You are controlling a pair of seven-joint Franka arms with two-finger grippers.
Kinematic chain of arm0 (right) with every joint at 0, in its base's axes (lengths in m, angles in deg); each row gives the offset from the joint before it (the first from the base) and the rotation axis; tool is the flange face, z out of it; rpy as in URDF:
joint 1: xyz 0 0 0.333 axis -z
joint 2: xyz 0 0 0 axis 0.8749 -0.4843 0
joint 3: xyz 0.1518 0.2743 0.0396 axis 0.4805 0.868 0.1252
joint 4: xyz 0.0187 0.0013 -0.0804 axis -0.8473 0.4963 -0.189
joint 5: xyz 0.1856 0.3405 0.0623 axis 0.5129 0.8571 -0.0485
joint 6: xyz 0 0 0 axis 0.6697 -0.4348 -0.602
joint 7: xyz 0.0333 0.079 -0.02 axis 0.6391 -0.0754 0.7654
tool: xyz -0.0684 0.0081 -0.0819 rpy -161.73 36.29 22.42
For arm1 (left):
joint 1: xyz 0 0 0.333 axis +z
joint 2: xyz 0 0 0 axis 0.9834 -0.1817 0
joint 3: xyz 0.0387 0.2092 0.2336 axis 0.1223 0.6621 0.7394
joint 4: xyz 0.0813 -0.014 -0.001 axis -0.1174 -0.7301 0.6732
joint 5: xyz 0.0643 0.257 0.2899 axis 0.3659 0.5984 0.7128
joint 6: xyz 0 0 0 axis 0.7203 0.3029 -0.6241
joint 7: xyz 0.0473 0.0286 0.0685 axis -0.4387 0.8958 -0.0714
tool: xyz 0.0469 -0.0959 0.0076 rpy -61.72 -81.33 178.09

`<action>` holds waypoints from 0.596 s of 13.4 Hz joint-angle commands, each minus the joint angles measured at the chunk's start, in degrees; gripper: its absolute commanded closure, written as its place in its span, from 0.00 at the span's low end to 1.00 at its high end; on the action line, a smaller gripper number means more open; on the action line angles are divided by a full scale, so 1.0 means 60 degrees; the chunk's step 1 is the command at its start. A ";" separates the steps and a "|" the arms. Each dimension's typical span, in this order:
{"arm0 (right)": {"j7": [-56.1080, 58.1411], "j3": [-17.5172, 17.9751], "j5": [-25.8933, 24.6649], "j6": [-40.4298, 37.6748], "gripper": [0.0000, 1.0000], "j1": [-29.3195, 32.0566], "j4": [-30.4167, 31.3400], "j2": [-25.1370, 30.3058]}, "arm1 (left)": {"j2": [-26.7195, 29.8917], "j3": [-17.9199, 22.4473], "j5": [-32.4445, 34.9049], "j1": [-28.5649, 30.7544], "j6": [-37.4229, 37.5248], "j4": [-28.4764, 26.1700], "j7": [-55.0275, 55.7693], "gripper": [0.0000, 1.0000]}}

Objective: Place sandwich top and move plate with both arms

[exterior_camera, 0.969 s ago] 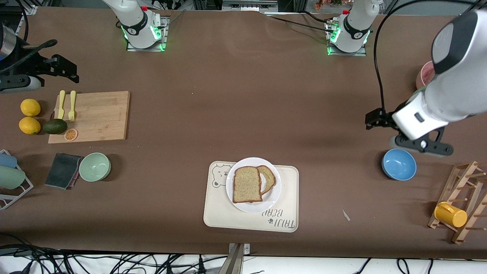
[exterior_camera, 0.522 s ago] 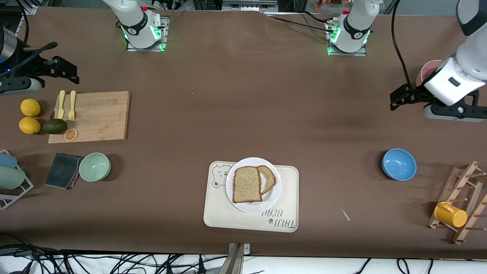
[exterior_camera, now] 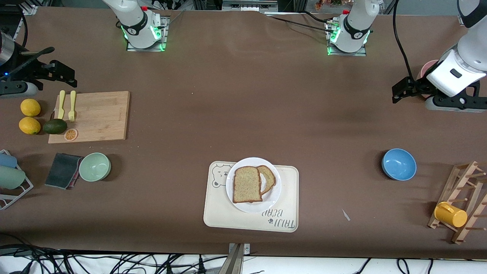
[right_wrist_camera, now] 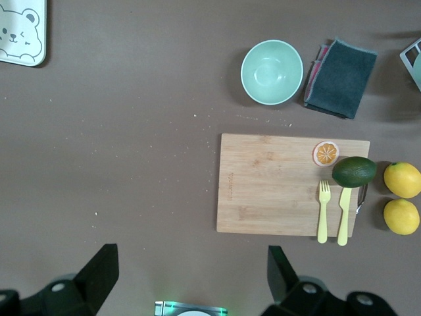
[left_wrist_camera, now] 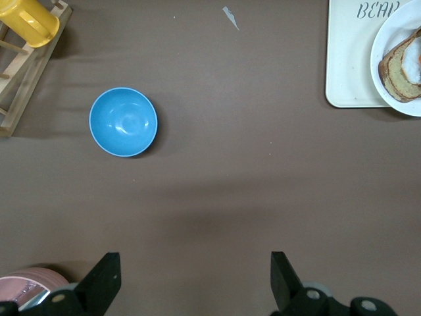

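The sandwich top (exterior_camera: pixel 247 184), a speckled tan slice, lies on the small white plate (exterior_camera: pixel 252 207) and partly covers the egg slice (exterior_camera: pixel 269 177). The plate stands on the cream bear tray (exterior_camera: pixel 228 215). The left wrist view shows the plate's edge (left_wrist_camera: pixel 383 39) and the egg slice (left_wrist_camera: pixel 396 71). My left gripper (exterior_camera: pixel 454 103) hangs open and empty (left_wrist_camera: pixel 195 280) over bare table beside a pink cup (exterior_camera: pixel 424 72), well away from the plate. My right gripper (exterior_camera: pixel 15 89) is open and empty (right_wrist_camera: pixel 191 280) over the table's right-arm end, near its own base.
A blue bowl (exterior_camera: pixel 398 164) and a wooden rack with a yellow mug (exterior_camera: pixel 451 214) stand at the left arm's end. A cutting board (exterior_camera: pixel 95 116) with fork, knife, avocado and lemons, a green bowl (exterior_camera: pixel 94 166) and a dark cloth (exterior_camera: pixel 62 170) lie at the right arm's end.
My left gripper has moved from beside the blue bowl toward the pink cup and the left arm's base side. The right gripper has shifted only slightly. The bread and plate have not moved.
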 commanded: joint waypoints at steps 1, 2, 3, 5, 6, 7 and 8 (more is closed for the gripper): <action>0.0126 0.0043 -0.0052 0.0178 0.00 0.0085 0.0125 0.0109 | 0.0210 -0.0009 0.0189 -0.0047 -0.0089 -0.0226 0.0079 0.00; 0.0126 0.0043 -0.0052 0.0179 0.00 0.0085 0.0110 0.0124 | 0.0210 -0.0009 0.0189 -0.0047 -0.0089 -0.0226 0.0079 0.00; 0.0126 0.0057 -0.0023 0.0179 0.00 0.0071 0.0110 0.0124 | 0.0210 0.0005 0.0189 -0.0047 -0.0089 -0.0226 0.0079 0.00; 0.0126 0.0072 -0.0023 0.0179 0.00 0.0071 0.0125 0.0124 | 0.0210 -0.0009 0.0189 -0.0047 -0.0074 -0.0226 0.0079 0.00; 0.0126 0.0058 -0.0023 0.0222 0.00 0.0071 0.0125 0.0095 | 0.0210 -0.0009 0.0189 -0.0047 -0.0074 -0.0226 0.0079 0.00; 0.0126 0.0057 -0.0023 0.0353 0.00 0.0071 0.0125 0.0095 | 0.0210 -0.0009 0.0189 -0.0047 -0.0074 -0.0212 0.0079 0.00; 0.0126 0.0072 -0.0023 0.0412 0.00 0.0071 0.0125 0.0066 | 0.0210 -0.0009 0.0189 -0.0047 -0.0074 -0.0226 0.0079 0.00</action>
